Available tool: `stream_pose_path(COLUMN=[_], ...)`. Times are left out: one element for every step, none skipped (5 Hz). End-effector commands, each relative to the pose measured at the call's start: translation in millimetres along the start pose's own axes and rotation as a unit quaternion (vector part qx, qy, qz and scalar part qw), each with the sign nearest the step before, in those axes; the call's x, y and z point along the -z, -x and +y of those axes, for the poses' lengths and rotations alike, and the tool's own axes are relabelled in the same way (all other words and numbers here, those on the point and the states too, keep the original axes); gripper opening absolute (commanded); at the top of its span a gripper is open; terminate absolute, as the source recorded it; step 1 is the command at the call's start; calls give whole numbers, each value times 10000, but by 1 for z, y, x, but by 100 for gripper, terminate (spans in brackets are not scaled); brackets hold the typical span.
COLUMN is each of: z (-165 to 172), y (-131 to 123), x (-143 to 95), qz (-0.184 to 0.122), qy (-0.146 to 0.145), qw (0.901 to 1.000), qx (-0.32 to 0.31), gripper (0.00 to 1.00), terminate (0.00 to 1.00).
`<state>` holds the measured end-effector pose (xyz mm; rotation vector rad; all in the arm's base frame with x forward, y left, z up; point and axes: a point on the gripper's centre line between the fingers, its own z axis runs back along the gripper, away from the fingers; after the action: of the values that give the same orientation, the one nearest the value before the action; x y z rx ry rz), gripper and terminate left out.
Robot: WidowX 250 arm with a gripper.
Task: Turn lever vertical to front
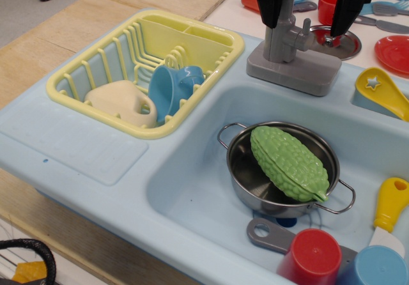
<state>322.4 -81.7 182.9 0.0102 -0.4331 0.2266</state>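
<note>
The only view looks down over a pale blue toy sink (96, 144). At about 1 o'clock in the picture the black gripper (305, 28) hangs over the grey tap (281, 39), its two fingers spread wide, one at the tap column's 9 o'clock side and the other well out at 3 o'clock. Nothing is held between them.

The lever (306, 27) is a thin grey peg standing upright on the tap's side arm, between the fingers and closer to the left one. Whether either finger touches it cannot be told.

In the basin, toward 5 o'clock, a steel pot (255, 189) holds a green bumpy vegetable (289, 162). A yellow dish rack (144, 74) sits at 10 o'clock.

The likely risk is that, because the peg is so slim and the opening so broad, a closing or sweeping finger catches the thick column instead. A finger could also slip past the peg's tip, leaving it unturned.
</note>
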Motion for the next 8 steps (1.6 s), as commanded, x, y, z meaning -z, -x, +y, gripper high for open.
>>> stream_pose_path(z=[-2, -8, -13, -16, -16, -13, -7, 0], y=[-12, -13, -17, -21, -22, -15, -5, 5], x=[-3, -4, -3, -4, -2, -6, -6, -6], qz=[-144, -168, -206, -267, -238, -274, -200, -180], qy=[106, 120, 131, 98, 105, 84, 60, 52], qw=[9998, 9997, 9995, 9993, 9994, 9995, 9997, 9994], qx=[72, 133, 197, 239, 234, 97, -99, -300], gripper=[100, 100, 100, 0, 0, 0, 0, 0], terminate=[0, 0, 0, 0, 0, 0, 0, 0])
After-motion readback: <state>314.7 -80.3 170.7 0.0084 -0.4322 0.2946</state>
